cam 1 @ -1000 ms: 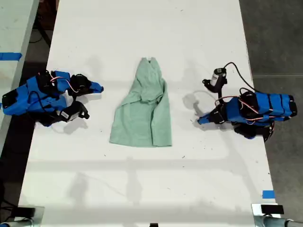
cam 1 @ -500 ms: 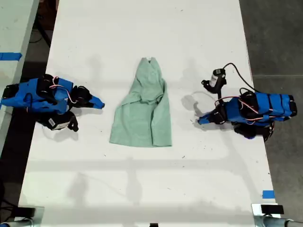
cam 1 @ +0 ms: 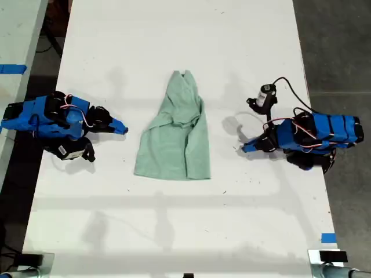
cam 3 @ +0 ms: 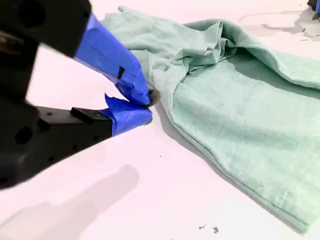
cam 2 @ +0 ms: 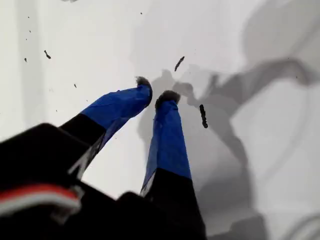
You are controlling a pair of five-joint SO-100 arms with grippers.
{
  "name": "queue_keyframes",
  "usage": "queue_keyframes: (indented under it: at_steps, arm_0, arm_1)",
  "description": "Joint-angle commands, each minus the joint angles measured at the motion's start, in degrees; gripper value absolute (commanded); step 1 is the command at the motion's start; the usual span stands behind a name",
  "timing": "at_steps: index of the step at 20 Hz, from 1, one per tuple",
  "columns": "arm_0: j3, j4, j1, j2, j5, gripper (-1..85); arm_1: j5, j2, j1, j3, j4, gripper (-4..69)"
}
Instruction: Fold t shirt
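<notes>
The t shirt (cam 1: 175, 134) lies flat on the white worktop (cam 1: 185, 220) near its middle in the exterior view, narrow neck end toward that view's top and wide hem toward its bottom, already doubled lengthwise so that one side overlaps the other, with a bunched ridge of wrinkles across its upper half. In the second wrist view the same pale mint fabric (cam 3: 240, 100) spreads out just past the blue-taped tips, its folded edge running close beside them; the tips look to be just off the cloth rather than on it, though I cannot be sure that they do not brush it. My second gripper (cam 3: 145, 106) has its jaws together, the two tips meeting with nothing between them, and in the exterior view it is the arm at that view's left, its blue tip (cam 1: 120, 128) pointing at the garment's near edge from a short way off. My first gripper (cam 2: 154, 94) is over bare worktop, its jaws nearly together with only a narrow gap at the dark tips and nothing held; in the exterior view it is the arm at that view's right (cam 1: 248, 146), aimed toward the shirt but apart from it. A few dark specks (cam 2: 203, 115) mark the surface beneath it.
</notes>
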Motion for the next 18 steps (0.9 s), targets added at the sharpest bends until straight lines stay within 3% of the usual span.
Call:
queue_keyframes:
  at_steps: [1, 18]
  arm_0:
    - [0.8, 0.0, 0.9, 0.4, -0.5, -0.1]
    - [0.9, 0.0, 1.7, 0.4, -0.4, -0.1]
  arm_1:
    - [-0.8, 0.9, 0.3, 3.5, 0.2, 5.0]
    - [-0.9, 0.9, 0.5, 3.5, 0.2, 5.0]
